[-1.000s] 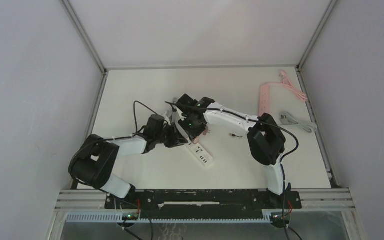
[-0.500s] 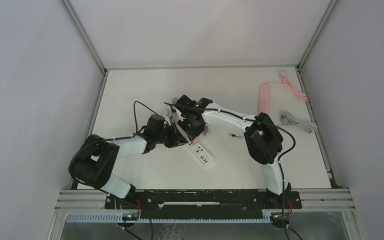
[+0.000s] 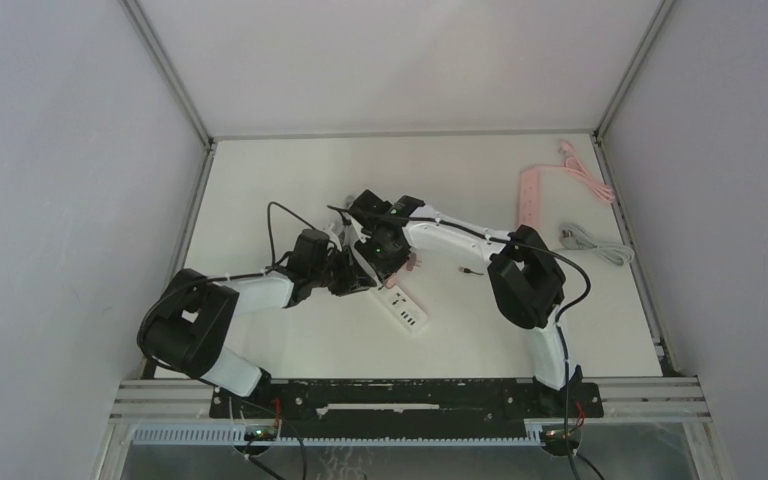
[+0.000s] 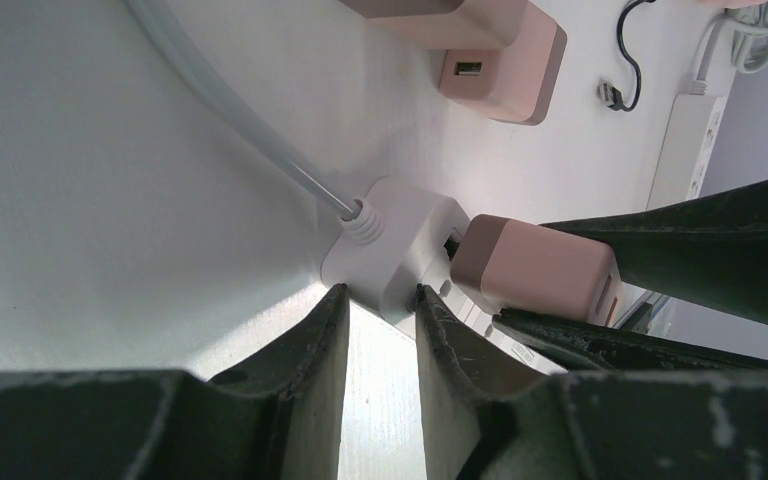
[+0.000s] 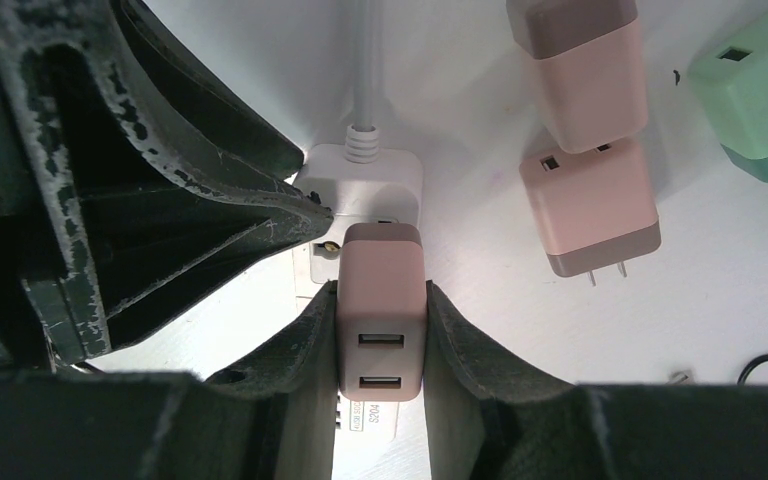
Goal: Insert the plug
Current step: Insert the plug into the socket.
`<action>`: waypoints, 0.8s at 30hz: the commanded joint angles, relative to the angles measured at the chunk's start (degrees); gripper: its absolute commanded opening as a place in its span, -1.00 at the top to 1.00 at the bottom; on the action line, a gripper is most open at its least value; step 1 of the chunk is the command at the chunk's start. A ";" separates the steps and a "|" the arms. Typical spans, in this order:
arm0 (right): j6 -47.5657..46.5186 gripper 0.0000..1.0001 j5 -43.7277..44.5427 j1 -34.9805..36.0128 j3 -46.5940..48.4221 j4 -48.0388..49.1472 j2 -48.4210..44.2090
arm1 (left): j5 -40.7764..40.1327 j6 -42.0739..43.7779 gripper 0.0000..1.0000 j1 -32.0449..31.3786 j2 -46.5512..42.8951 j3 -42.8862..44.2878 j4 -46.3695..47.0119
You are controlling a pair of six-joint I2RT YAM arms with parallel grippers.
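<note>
Pink plug (image 5: 381,275): light, rigid, smooth; right gripper (image 5: 381,300) pinches its flanks, left gripper (image 4: 380,295) apparently clamps power strip (image 4: 397,240) end.

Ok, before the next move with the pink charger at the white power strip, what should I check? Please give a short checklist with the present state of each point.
1. Pink charger gripped squarely between the right jaws: ok.
2. Power strip steadied, with the left jaws against its cable end: ok.
3. Prongs lined up with a socket: cannot tell, the charger's body hides them.
4. Charger fully seated on the strip: cannot tell.
5. Strip's cable runs away from the charger, not under it: ok.
6. Spare pink chargers lie apart from the strip, out of the way: ok.
</note>
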 commanded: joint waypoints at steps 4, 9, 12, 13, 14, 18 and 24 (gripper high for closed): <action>-2.32 1.00 0.52 1.33 1.58 -0.93 2.67 | -1.43 0.84 0.33 -0.52 1.13 -0.15 -2.85; -2.53 1.00 -0.36 1.52 0.38 -0.94 3.44 | -1.58 0.51 0.34 -0.47 1.48 -0.24 -2.72; -2.49 1.00 -1.55 1.25 -1.46 -0.04 3.01 | -1.58 0.36 0.34 -0.50 1.74 -0.15 -2.74; -2.52 1.00 -1.63 1.18 -2.00 0.19 2.91 | -1.65 0.28 0.34 -0.48 1.74 -0.16 -2.70; -2.52 1.00 -1.71 1.16 -2.49 0.31 2.84 | -1.70 0.17 0.35 -0.46 1.71 -0.22 -2.66; -2.44 1.00 -1.11 1.14 -3.79 0.53 3.35 | -1.79 -0.19 0.35 -0.52 1.74 -0.40 -2.61; -2.35 1.00 -1.08 2.16 -5.16 0.77 3.90 | -2.13 -0.80 0.35 -0.53 1.37 -0.73 -2.48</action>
